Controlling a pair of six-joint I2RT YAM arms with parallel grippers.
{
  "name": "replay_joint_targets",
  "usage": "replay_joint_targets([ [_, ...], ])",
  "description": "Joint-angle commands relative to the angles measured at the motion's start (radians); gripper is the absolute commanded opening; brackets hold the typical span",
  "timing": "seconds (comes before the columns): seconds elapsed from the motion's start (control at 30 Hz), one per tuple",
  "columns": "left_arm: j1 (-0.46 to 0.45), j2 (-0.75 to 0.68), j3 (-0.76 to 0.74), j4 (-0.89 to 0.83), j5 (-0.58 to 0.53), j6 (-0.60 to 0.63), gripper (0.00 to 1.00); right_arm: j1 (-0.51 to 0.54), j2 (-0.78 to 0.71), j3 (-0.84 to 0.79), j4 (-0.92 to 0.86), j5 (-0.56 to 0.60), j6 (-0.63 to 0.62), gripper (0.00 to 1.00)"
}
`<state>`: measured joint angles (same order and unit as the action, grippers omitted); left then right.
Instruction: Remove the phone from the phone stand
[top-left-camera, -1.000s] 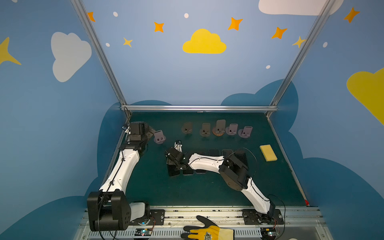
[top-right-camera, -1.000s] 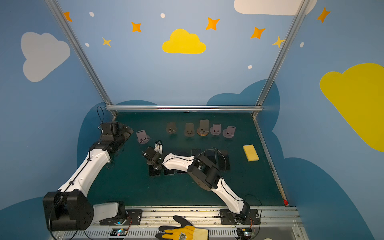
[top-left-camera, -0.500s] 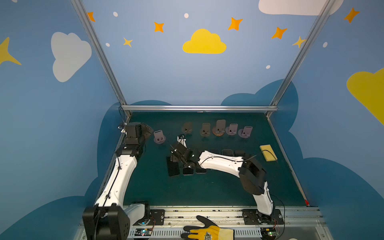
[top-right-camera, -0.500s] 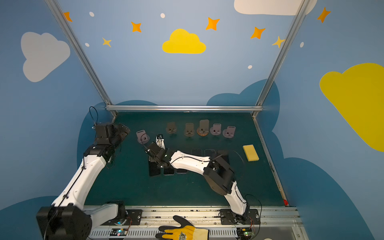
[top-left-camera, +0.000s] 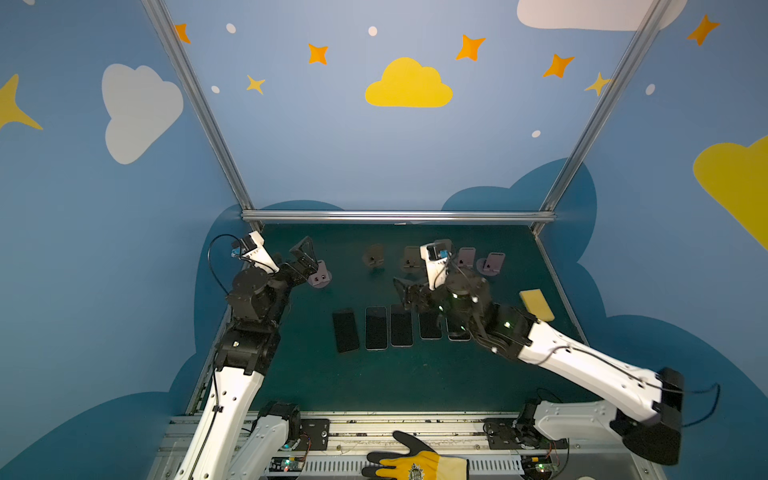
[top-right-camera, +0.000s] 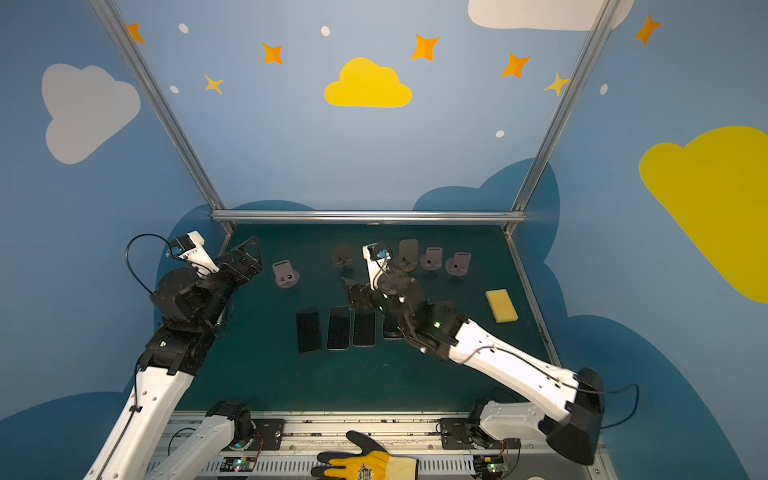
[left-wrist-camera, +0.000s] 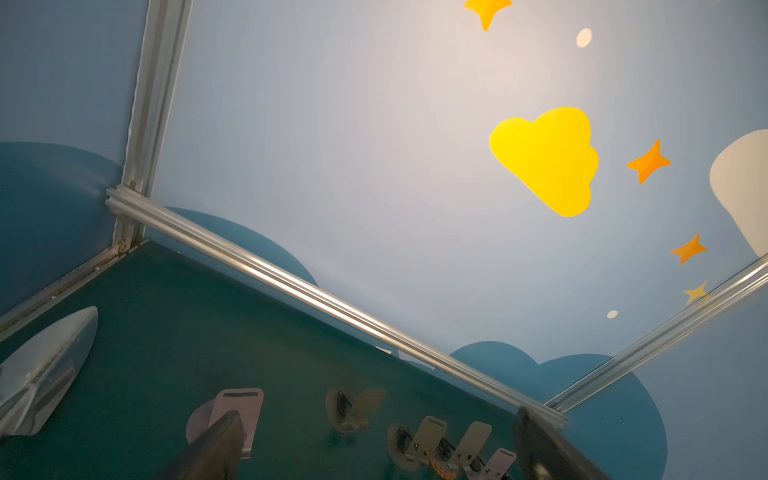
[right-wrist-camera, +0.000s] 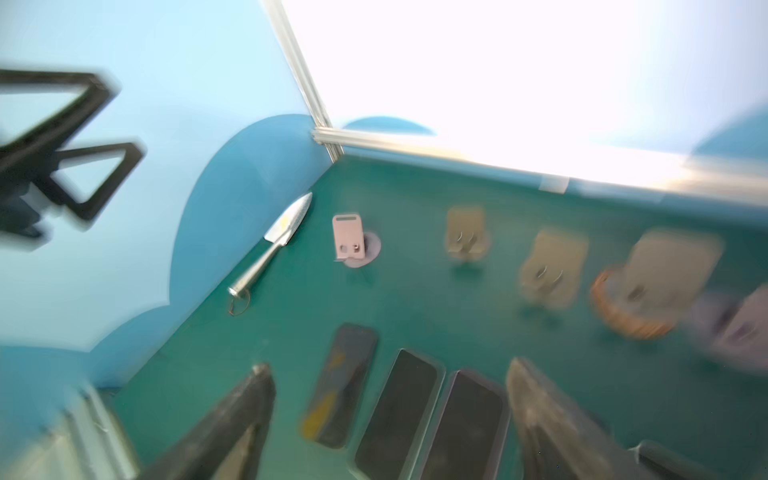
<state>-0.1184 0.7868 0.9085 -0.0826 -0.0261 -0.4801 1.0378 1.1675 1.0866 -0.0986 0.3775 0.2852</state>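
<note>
Five dark glossy phones (top-left-camera: 376, 328) lie flat side by side; left and right jaws gape empty

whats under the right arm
Phones lying flat in a row on the mat; the right arm covers the row's right end, so anything further there is hidden.

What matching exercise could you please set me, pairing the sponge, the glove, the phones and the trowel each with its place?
Things:
1. sponge
2. glove
3. phones
4. trowel

Places:
A. on the front rail, off the mat
B. flat in a row, mid-mat
C. beside the left wall
D. near the mat's right edge

Pairs: 1-D, 2-A, 3-B, 4-C
</note>
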Motion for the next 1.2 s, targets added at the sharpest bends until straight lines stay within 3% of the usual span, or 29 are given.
replay_joint_targets([
  [0.0,-0.004,0.006,-0.008,-0.145,-0.117,-0.101,1.00,0.002,-0.002,-0.123,0.128,0.244,-0.103,0.90],
  [0.03,-0.004,0.012,-0.021,-0.187,-0.152,-0.132,1.00,-0.003,0.020,-0.153,0.108,0.308,-0.099,0.90],
  [0.07,-0.004,0.018,-0.068,-0.162,-0.139,-0.086,1.00,-0.010,0.053,-0.190,0.096,0.357,-0.102,0.90],
  [0.17,-0.004,0.003,-0.306,0.179,-0.078,0.073,1.00,-0.017,0.090,-0.259,0.175,0.449,-0.130,0.91],
  [0.3,-0.004,-0.006,-0.550,0.523,-0.202,0.212,1.00,-0.092,-0.028,-0.423,0.465,0.330,-0.245,0.91],
  [0.4,-0.002,0.078,-0.558,0.476,-0.347,0.271,1.00,-0.186,-0.093,-0.444,0.370,0.177,-0.343,0.91],
  [0.47,0.004,0.183,-0.568,0.539,-0.404,0.323,1.00,-0.224,-0.122,-0.426,0.269,0.114,-0.433,0.91],
  [0.6,0.044,0.426,-0.609,0.790,-0.416,0.397,1.00,-0.262,-0.149,-0.476,0.307,0.047,-0.608,0.91],
  [0.73,0.094,0.673,-0.614,1.019,-0.277,0.370,1.00,-0.333,-0.154,-0.535,0.397,0.033,-0.526,0.91],
  [0.83,0.098,0.743,-0.562,0.984,-0.245,0.379,1.00,-0.403,-0.139,-0.567,0.442,0.035,-0.476,0.91],
  [0.9,0.114,0.731,-0.502,0.842,-0.217,0.374,1.00,-0.428,-0.130,-0.579,0.454,0.035,-0.467,0.91],
  [1.07,0.113,0.731,-0.510,0.861,-0.216,0.377,1.00,-0.444,-0.126,-0.620,0.487,0.137,-0.456,0.91],
  [1.17,0.113,0.731,-0.509,0.863,-0.216,0.377,1.00,-0.497,-0.105,-0.681,0.521,0.116,-0.418,0.95],
])
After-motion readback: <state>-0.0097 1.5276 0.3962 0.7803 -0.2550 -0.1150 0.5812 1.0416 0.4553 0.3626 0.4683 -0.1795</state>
